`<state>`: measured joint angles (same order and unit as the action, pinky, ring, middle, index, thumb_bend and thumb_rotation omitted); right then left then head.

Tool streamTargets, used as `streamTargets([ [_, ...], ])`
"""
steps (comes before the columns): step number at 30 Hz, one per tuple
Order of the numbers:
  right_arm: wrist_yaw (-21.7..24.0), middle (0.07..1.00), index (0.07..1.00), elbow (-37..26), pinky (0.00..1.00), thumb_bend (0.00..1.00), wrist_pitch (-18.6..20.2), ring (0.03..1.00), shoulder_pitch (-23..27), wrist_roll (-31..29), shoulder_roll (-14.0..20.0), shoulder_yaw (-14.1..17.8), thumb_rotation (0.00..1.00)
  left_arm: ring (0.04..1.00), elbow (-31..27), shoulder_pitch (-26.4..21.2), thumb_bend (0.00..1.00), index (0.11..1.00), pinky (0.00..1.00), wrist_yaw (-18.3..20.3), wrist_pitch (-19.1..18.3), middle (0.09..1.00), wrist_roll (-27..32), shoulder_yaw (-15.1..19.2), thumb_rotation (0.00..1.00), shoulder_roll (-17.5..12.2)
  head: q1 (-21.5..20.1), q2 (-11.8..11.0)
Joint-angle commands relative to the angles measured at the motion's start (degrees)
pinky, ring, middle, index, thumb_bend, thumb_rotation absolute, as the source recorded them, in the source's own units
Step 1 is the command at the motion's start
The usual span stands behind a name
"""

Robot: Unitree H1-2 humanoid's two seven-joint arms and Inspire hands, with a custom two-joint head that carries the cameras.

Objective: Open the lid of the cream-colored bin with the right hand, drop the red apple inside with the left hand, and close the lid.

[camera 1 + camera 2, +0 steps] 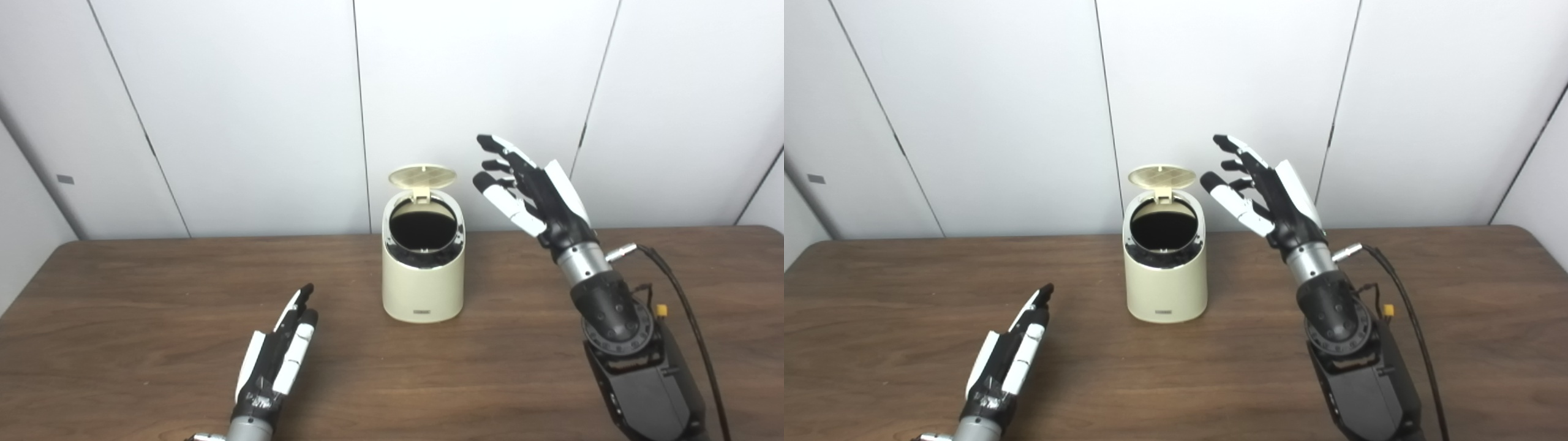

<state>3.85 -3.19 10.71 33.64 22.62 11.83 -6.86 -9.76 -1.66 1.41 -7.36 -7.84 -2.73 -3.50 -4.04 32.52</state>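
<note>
The cream-colored bin [422, 275] stands upright on the wooden table [122, 343], near the middle and toward the far edge. Its body is a smooth, matte cylinder with rounded edges; its long axis is vertical. The top face slants toward me, showing a round dark opening with a black inner ring. The lid [422, 176], a flat disc with a faint grid pattern on its underside, is raised on a hinge at the rear rim and stands open. A small dark label sits low on the front of the bin; its writing is too small to read.

My right hand [530, 190] is lifted above the table, just right of the lid, not touching it; its fingers [499, 147] are spread wide and hold nothing. My left hand [278, 352] lies low over the table, front-left of the bin and well apart from it, fingers extended straight and close together, pointing toward the far edge, empty.

The table surface is brown with a visible grain
</note>
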Motion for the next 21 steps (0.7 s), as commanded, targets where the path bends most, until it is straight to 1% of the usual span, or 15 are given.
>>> streamTargets([
  [1,0.17,0.925,0.886,0.07,0.71,0.55,-0.03,0.855,4.00,2.37,1.62,-0.48,0.92,1.000,-0.40,-0.59,0.65,1.000,1.00,-0.32,3.21,1.000,0.73,0.10,0.99,0.27,-0.14,0.06],
  [3,0.90,0.927,0.877,0.60,0.78,0.55,0.57,0.899,5.37,3.43,2.13,-1.07,0.89,1.000,-0.05,-0.41,0.67,1.000,1.00,-0.13,3.57,1.000,1.18,0.11,0.98,0.45,-0.20,0.10],
  [6,2.27,0.912,0.867,1.43,0.79,0.54,1.03,0.906,7.20,5.56,3.22,-2.56,0.89,1.000,0.53,-0.16,0.65,1.000,1.00,0.11,4.66,1.000,2.23,0.04,0.97,0.82,-0.35,0.22],
  [7,2.55,0.915,0.858,1.73,0.82,0.54,1.04,0.926,7.66,6.11,3.44,-2.97,0.88,1.000,0.63,-0.07,0.64,1.000,1.00,0.08,4.77,1.000,2.44,0.02,0.95,1.00,-0.36,0.32],
  [11,4.34,0.925,0.849,2.65,0.85,0.53,1.24,0.936,9.30,6.88,3.80,-4.29,0.87,1.000,0.46,0.05,0.64,1.000,1.00,-0.32,3.91,1.000,2.26,-0.15,0.96,1.73,-0.21,0.56],
  [14,6.40,0.929,0.850,1.78,0.86,0.53,2.08,0.947,9.57,8.52,4.38,-5.90,0.87,1.000,0.56,0.03,0.64,1.000,1.00,-0.53,3.79,1.000,2.00,-0.23,0.95,2.24,0.21,0.67],
  [16,6.76,0.930,0.850,1.84,0.86,0.54,1.14,0.952,9.50,11.11,5.24,-7.59,0.89,1.000,0.83,-0.11,0.64,1.000,1.00,-0.72,3.90,1.000,1.93,-0.22,0.96,2.59,0.41,0.80],
  [18,6.89,0.933,0.846,1.70,0.87,0.56,0.57,0.960,9.24,13.25,5.82,-8.75,0.92,1.000,1.19,-0.39,0.63,1.000,1.00,-1.04,4.32,1.000,1.92,-0.23,0.95,3.12,0.54,0.74],
  [21,7.51,0.938,0.828,1.48,0.89,0.56,0.48,0.975,9.13,14.47,6.18,-9.71,0.92,1.000,1.41,-0.77,0.63,1.000,1.00,-1.50,4.25,1.000,1.23,-0.60,0.96,3.74,0.47,0.82],
])
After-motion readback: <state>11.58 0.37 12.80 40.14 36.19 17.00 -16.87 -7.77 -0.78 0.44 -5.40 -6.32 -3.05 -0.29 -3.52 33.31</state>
